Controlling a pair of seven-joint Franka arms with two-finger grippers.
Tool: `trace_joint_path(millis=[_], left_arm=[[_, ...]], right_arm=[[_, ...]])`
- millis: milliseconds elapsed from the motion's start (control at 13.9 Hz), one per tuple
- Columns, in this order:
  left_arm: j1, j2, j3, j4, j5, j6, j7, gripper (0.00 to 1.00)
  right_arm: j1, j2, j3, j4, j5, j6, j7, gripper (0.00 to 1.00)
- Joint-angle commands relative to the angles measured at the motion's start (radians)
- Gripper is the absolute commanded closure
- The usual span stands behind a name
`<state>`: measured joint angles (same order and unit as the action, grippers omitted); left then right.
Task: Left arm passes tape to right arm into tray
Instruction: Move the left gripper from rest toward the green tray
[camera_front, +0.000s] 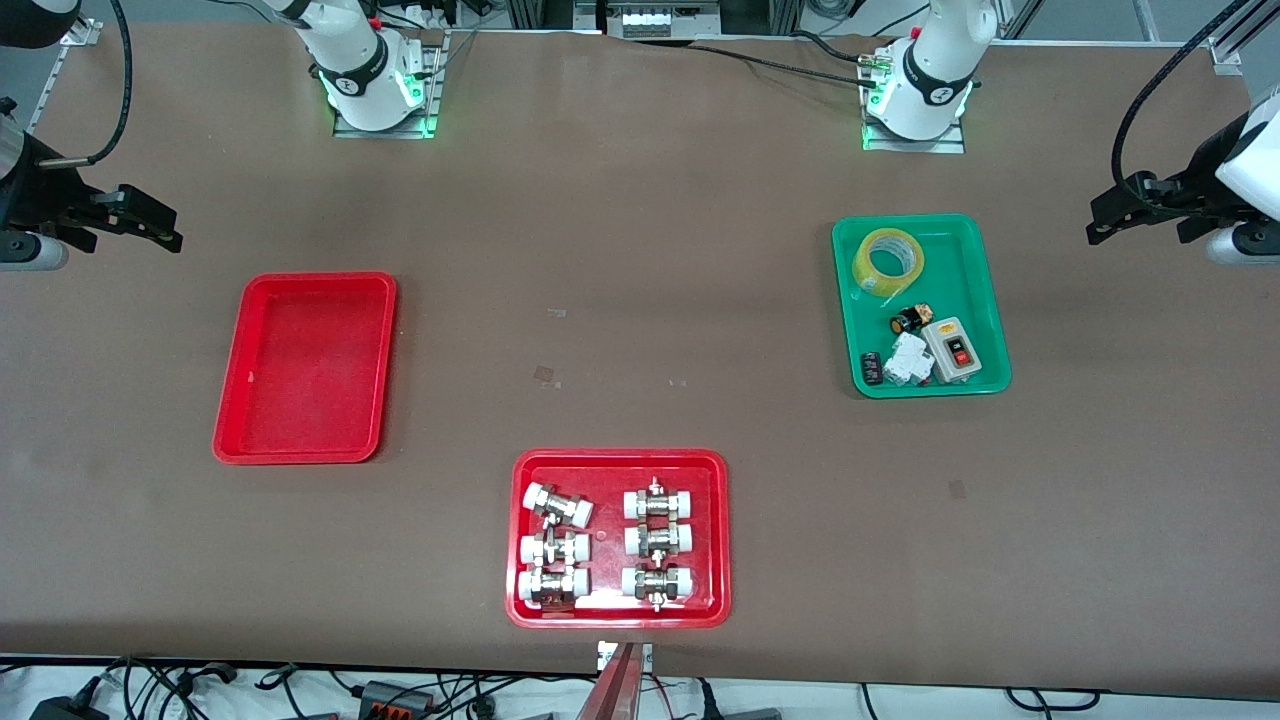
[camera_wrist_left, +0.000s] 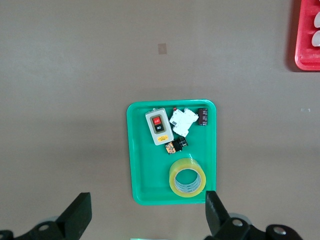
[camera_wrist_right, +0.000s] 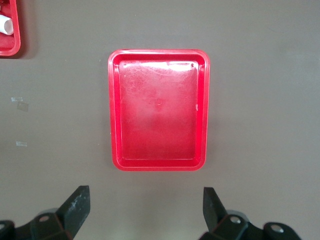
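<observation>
The tape (camera_front: 864, 268), a yellow translucent roll, lies flat in the green tray (camera_front: 968, 275) at the left arm's end of the table. It also shows in the left wrist view (camera_wrist_left: 173, 179). My left gripper (camera_front: 1100, 222) hangs high over that end, open and empty, apart from the tape (camera_wrist_left: 148, 212). The plain red tray (camera_front: 305, 370) sits empty at the right arm's end and shows in the middle of the right wrist view (camera_wrist_right: 157, 110). My right gripper (camera_front: 165, 228) hangs high over that end, open and empty (camera_wrist_right: 145, 205).
The green tray (camera_wrist_left: 145, 170) also holds a grey switch box (camera_front: 955, 350), a white breaker (camera_front: 908, 360) and a small black and yellow part (camera_front: 908, 320). A wider red tray (camera_front: 620, 457) with several white-capped metal fittings stands nearest the front camera.
</observation>
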<state>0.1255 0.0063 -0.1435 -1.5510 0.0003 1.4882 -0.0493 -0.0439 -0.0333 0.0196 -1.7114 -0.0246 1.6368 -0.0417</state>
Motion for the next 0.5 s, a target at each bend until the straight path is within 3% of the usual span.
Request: trace_joint_path(millis=[0, 215, 430], left_arm=[[-0.010, 0.014, -0.008, 0.022, -0.008, -0.029, 0.023, 0.00], [-0.017, 0.038, -0.031, -0.024, -0.046, -0.135, 0.019, 0.00], [-0.017, 0.024, -0.031, -0.213, -0.102, -0.115, -0.027, 0.00]], right_arm=[[0.002, -0.019, 0.000, -0.019, -0.005, -0.006, 0.002, 0.00], [-0.007, -0.008, -0.006, -0.019, -0.005, -0.005, -0.010, 0.00], [-0.002, -0.010, -0.004, -0.013, -0.005, -0.003, -0.010, 0.00]])
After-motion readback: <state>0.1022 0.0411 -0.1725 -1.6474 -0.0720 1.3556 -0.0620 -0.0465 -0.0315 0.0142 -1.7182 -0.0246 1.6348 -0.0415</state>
